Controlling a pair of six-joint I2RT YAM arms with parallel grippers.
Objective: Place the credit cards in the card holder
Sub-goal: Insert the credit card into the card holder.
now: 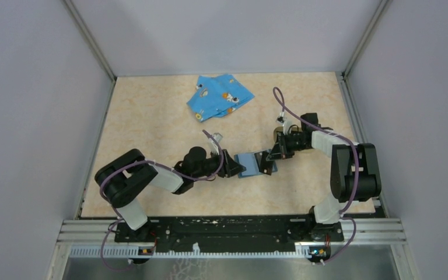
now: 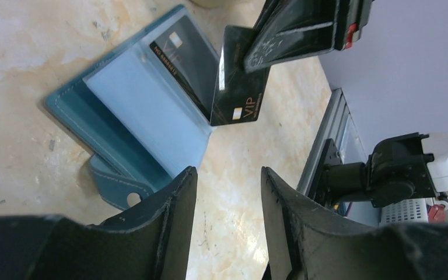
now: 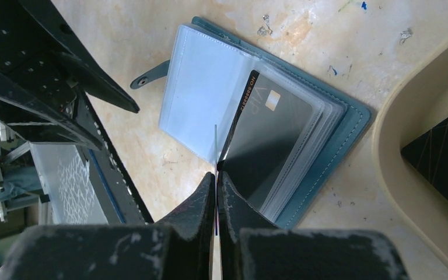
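"VIP" in gold letters and a small gold chip mark show on the held card, a black credit card that the right gripper has clamped by one end between its closed fingers. The card stands on edge with its long axis running from the fingers down toward the card holder. Its free end is at the holder's middle fold, and whether it touches cannot be told. The teal holder lies open and flat on the marbled table between the two arms, its clear sleeves fanned upward. A sleeved card is already tucked in, reading "VIP" with a number along its edge that begins "NO 8888"; the rest is too small to read. The holder's snap tab sticks out on the side of the left gripper, which sits low just beside it with its fingers spread and nothing between them. Just past the holder's far edge, under the right arm, sits a tan tray with a spare card, also black, lying inside. A bright blue cartoon-print cloth lies crumpled toward the back of the table, well apart from the holder.
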